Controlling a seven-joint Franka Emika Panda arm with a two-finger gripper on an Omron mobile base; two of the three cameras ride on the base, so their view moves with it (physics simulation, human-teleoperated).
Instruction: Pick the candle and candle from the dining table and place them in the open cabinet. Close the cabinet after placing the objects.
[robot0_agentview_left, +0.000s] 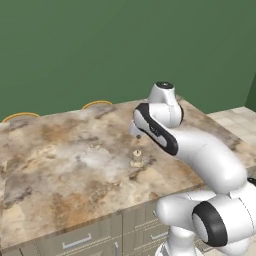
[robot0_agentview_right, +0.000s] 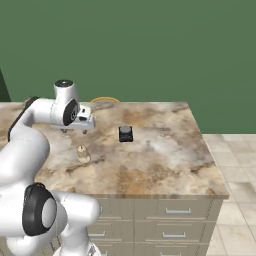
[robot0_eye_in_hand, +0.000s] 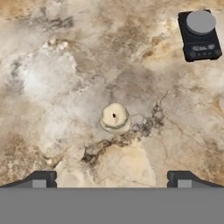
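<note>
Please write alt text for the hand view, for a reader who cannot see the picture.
Seen from above, a pale cream candle stands upright on the marbled dining table, centred ahead of the open end effector. Its two dark fingertips sit far apart at the bottom. A small black device with a round grey top rests at the upper right.

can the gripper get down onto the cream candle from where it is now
Probably yes. The gripper hangs open above the cream candle, which stands alone on the dining table; the small black device sits well aside.

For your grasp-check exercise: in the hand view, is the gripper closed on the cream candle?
No, the gripper is open above the table, and the cream candle stands free.
</note>
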